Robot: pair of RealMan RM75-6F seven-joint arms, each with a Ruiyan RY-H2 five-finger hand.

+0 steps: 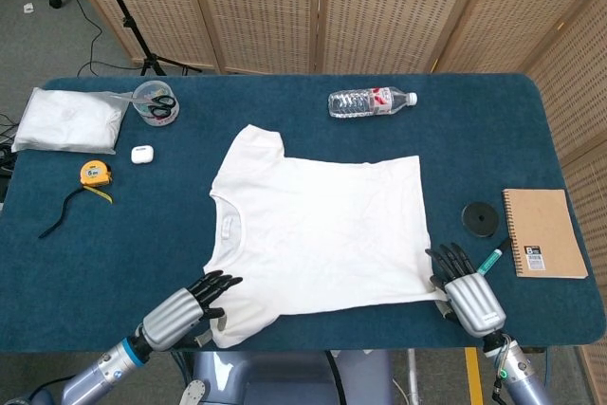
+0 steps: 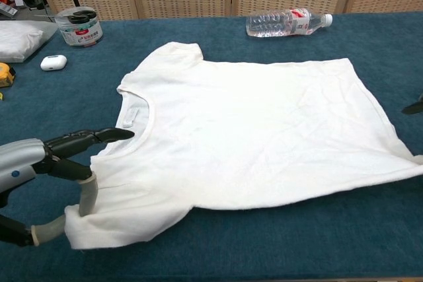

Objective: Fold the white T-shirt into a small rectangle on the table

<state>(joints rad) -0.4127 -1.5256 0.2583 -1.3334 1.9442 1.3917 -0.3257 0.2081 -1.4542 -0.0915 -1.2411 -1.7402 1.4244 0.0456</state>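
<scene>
The white T-shirt [image 1: 318, 230] is soft, lightly creased cotton, lying flat mid-table on the fuzzy dark-blue table [image 1: 95, 253]. The left hand [image 2: 39, 163] is pinching the shirt's near sleeve; the right hand [image 1: 467, 289] is at the shirt's near hem corner, but I can't tell its grip. Woven wicker screens [image 1: 285, 7] stand behind the shirt.

table [image 1: 285, 329]: blue cloth | on it: T-shirt [image 1: 322, 230], bottle [image 1: 370, 101], notebook [image 1: 543, 232], tape measure [image 1: 93, 174], earbud case [image 1: 142, 153]

We see a matt white cloth T-shirt [image 1: 318, 230] on a napped blue table [image 1: 85, 253], beside a glossy clear plastic bottle [image 1: 370, 101].
</scene>
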